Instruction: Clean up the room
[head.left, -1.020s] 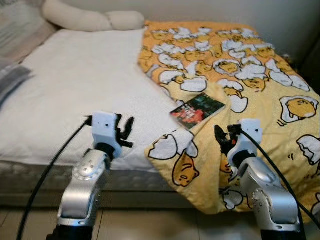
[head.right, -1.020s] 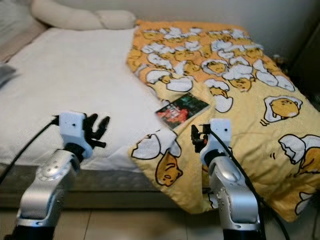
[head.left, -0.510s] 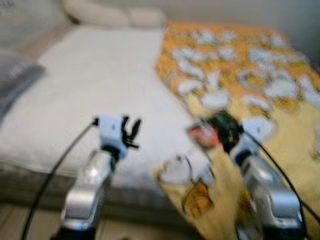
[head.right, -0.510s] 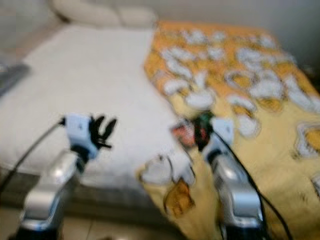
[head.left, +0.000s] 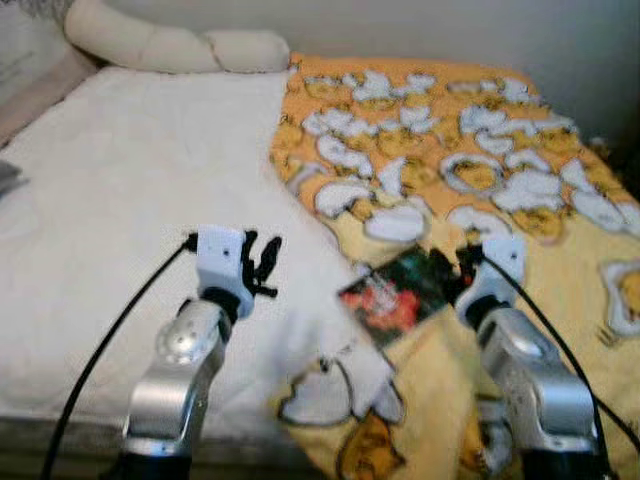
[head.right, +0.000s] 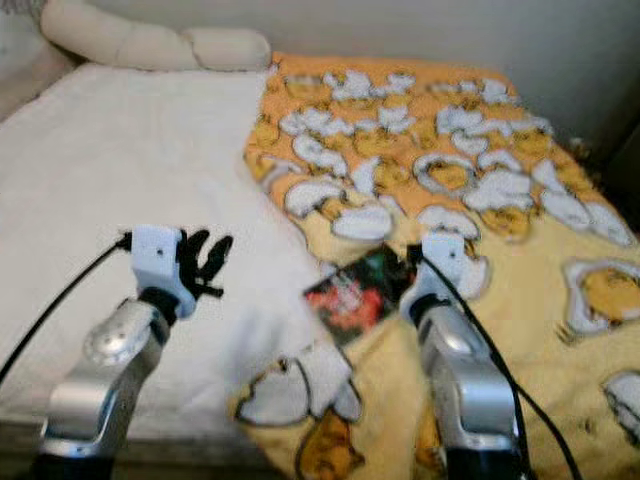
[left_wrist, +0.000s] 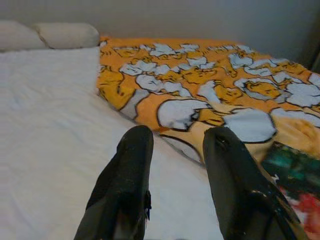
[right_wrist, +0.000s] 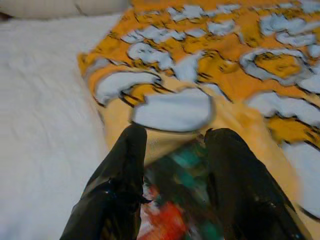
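A book (head.left: 392, 292) with a dark green and red cover lies on the yellow egg-print blanket (head.left: 470, 160), at the edge where it meets the white sheet (head.left: 130, 200). My right gripper (head.left: 452, 276) hovers just at the book's right edge, open, and the book (right_wrist: 175, 195) lies between and under its fingers (right_wrist: 122, 170) in the right wrist view. My left gripper (head.left: 262, 262) is held open over the white sheet, left of the book, with nothing in it; the book's corner (left_wrist: 295, 175) shows beside it in the left wrist view.
A long cream pillow (head.left: 170, 45) lies along the head of the bed by the wall. The blanket's lower corner (head.left: 340, 395) is folded back over the sheet near the bed's front edge. A dark piece of furniture stands at the far right.
The camera has come closer to the bed and the picture is less sharp than at first. My right gripper has reached forward, from below the book to its right edge. The left gripper holds much the same pose.
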